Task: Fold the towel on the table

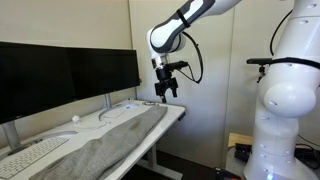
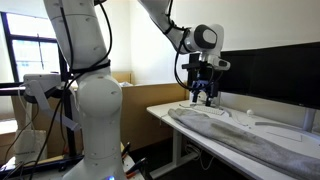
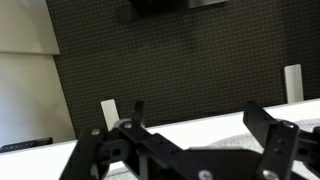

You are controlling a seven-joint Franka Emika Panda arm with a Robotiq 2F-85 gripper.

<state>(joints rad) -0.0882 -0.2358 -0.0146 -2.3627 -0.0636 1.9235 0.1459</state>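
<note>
The grey-brown towel (image 1: 100, 145) lies lengthwise along the white table (image 1: 176, 112), reaching almost to its rounded end. In both exterior views my gripper (image 1: 165, 92) hangs well above the table's front edge, fingers pointing down, open, with nothing between them and touching nothing. From the other exterior camera the gripper (image 2: 203, 96) is over the table (image 2: 160, 112) near its front edge. In the wrist view the gripper (image 3: 200, 122) stands wide open, with a strip of towel (image 3: 232, 142) and bare table (image 3: 180, 130) below it.
Two black monitors (image 1: 60, 72) stand along the back of the desk. A white keyboard (image 1: 30, 156) and a small round object (image 1: 75, 118) lie between them and the towel. My own white robot base (image 1: 286, 164) stands off the desk's long front side, with a cardboard box (image 2: 150, 100) behind.
</note>
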